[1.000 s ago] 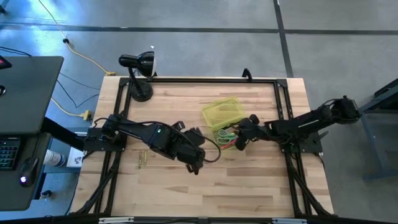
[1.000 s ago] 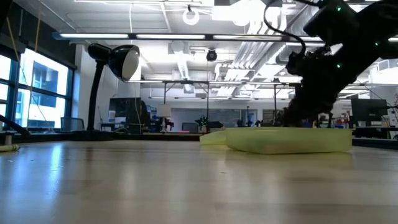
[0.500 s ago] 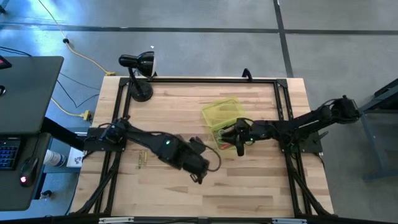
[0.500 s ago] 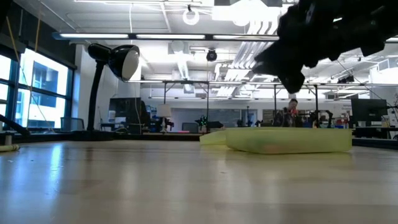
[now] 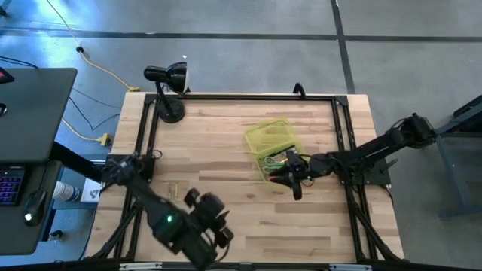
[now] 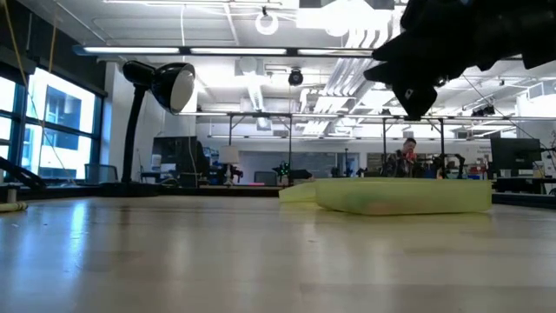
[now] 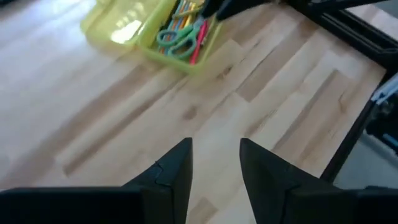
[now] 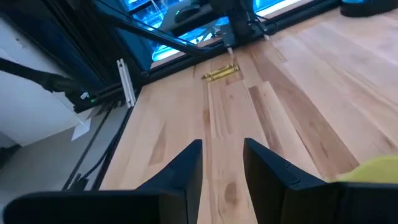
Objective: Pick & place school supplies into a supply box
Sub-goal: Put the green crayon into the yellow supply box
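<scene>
The yellow-green supply box (image 5: 273,149) lies open on the table, right of the middle, its lid (image 7: 121,22) folded flat toward the far side. Inside it lie green-handled scissors (image 7: 179,38), coloured pens (image 7: 186,11) and a red-pink marker (image 7: 200,42). Small brassy bits (image 8: 221,73) lie on the wood near the left edge (image 5: 172,190). My right gripper (image 5: 286,175) hovers open at the box's near right side, nothing between its fingers (image 8: 222,155). My left gripper (image 5: 217,220) stands open over the near edge, well away from the box (image 7: 214,155).
A black desk lamp (image 5: 167,86) stands at the far left corner and rises at the left in the low view (image 6: 161,83). A black frame rail (image 5: 343,135) runs along the table's edges. Bare wood lies between the box and the near edge.
My left gripper has swung away from the box toward the table's near edge, rolling as it went. My right gripper has risen out of the box, tipped up from pointing down to nearly level, and drifted a little toward the near edge. The box has stayed put.
</scene>
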You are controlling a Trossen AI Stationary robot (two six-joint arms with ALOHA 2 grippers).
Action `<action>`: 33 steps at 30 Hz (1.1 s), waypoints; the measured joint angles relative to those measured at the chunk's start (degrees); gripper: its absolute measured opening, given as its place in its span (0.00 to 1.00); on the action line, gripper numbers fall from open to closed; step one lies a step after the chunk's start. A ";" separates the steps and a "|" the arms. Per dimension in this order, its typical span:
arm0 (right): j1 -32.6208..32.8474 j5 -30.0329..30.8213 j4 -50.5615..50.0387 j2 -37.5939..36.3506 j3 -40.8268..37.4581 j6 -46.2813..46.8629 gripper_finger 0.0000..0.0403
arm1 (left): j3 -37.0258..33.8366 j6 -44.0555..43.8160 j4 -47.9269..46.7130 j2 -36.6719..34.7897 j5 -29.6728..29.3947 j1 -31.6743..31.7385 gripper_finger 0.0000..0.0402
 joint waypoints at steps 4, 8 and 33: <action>1.56 0.55 -0.28 -1.45 0.00 -0.16 0.23 | -3.38 -11.79 -0.16 -0.78 -0.42 -3.95 0.42; 3.02 1.78 -0.58 -3.60 0.00 -1.83 0.23 | -6.49 -17.93 -0.16 -1.80 -1.03 -7.02 0.42; 6.20 12.96 -8.28 -6.93 0.00 -3.12 0.23 | -63.10 -49.69 15.10 -21.08 10.72 -9.21 0.42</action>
